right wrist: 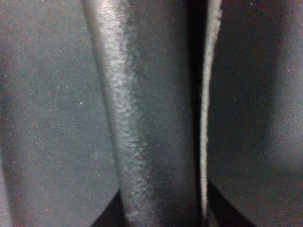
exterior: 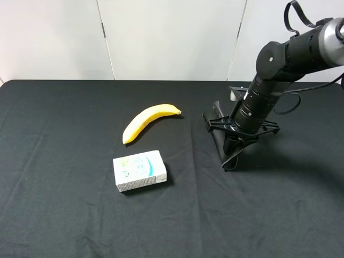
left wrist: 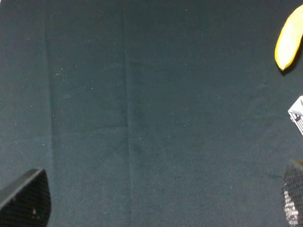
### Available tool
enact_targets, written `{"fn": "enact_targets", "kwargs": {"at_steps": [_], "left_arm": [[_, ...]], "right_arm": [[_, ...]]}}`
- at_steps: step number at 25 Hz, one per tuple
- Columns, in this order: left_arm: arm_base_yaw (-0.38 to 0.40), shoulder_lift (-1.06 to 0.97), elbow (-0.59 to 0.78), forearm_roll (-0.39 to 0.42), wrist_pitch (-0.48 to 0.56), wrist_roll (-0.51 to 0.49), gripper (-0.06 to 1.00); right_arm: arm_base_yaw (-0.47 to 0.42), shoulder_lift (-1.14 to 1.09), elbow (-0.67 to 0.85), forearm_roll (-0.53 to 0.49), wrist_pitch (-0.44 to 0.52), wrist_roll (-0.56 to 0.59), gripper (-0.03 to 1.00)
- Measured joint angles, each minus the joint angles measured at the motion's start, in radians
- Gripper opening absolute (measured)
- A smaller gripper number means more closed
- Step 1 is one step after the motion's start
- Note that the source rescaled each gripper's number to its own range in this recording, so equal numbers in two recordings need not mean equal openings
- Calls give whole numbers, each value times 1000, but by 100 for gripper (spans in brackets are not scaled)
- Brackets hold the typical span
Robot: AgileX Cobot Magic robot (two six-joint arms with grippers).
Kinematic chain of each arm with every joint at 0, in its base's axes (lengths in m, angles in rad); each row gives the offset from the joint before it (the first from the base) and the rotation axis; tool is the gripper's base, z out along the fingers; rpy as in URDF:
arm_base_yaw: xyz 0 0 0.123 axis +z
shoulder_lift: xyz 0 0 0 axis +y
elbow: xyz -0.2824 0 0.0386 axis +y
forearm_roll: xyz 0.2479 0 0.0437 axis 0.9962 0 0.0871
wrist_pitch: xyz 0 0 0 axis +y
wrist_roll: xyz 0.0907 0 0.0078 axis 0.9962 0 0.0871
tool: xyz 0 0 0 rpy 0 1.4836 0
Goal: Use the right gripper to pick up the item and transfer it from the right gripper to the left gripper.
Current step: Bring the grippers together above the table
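Observation:
The item point(exterior: 229, 159) is a long black soft case lying on the black cloth at the right, its far end toward the back wall. My right gripper point(exterior: 230, 141) comes down from above onto its middle and is shut on it. In the right wrist view the item point(right wrist: 142, 94) fills the frame as a grained black strip, with my right gripper point(right wrist: 163, 213) at its sides. My left gripper point(left wrist: 158, 203) is open over bare cloth, and only its two dark fingertips point(left wrist: 23, 198) show, far apart. The exterior high view does not show the left arm.
A yellow banana point(exterior: 148, 122) lies in the middle of the table, left of the case. A white-and-green carton point(exterior: 140, 170) sits in front of it. The left wrist view catches the banana point(left wrist: 289, 38) and a corner of the carton point(left wrist: 297, 116) at its edge.

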Motion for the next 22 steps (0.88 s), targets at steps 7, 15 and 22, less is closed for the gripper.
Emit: {"fn": "enact_targets", "kwargs": {"at_steps": [7, 15, 22], "left_arm": [[0, 0, 0, 0, 0, 0, 96], [0, 0, 0, 0, 0, 0, 96], [0, 0, 0, 0, 0, 0, 96]], "right_arm": [[0, -15, -158, -2, 167, 0, 2], [0, -132, -256, -56, 304, -70, 2], [35, -233, -260, -64, 352, -172, 2]]}}
